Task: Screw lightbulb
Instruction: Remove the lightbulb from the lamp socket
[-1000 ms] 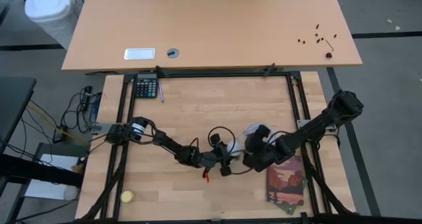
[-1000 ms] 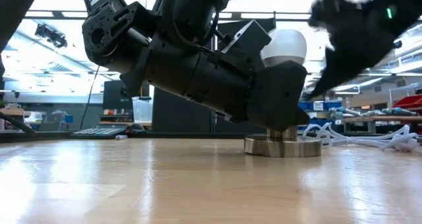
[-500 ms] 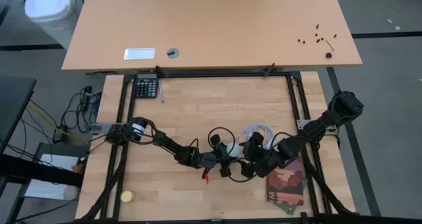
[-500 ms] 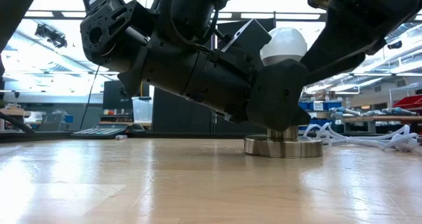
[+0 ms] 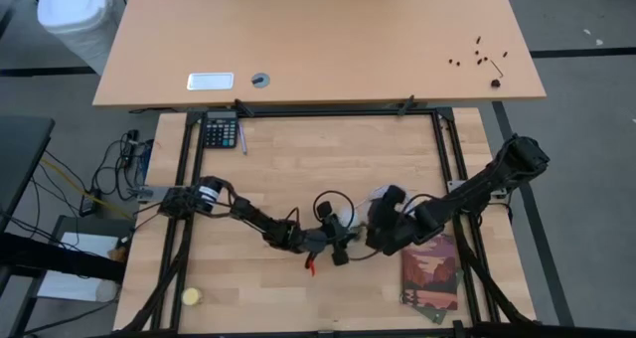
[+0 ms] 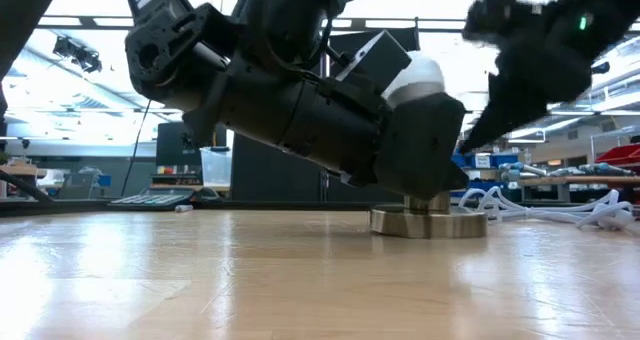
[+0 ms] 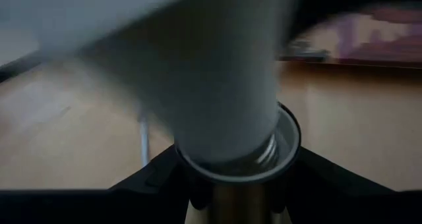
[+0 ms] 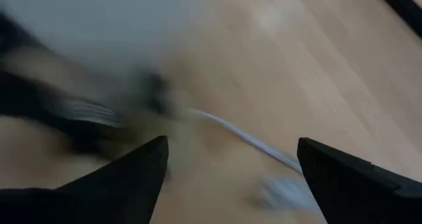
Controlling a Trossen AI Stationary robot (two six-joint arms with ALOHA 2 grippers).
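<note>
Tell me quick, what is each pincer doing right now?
Left pincer: holding the metal socket under the small white frosted lightbulb, at the round brass socket disc.
Right pincer: open, holding nothing.

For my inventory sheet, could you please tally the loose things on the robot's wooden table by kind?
Lightbulb: 1
Socket disc: 1
Calculator: 1
Yellow ball: 1
Book: 2
White cable: 1
Pen: 1
Total: 8
</note>
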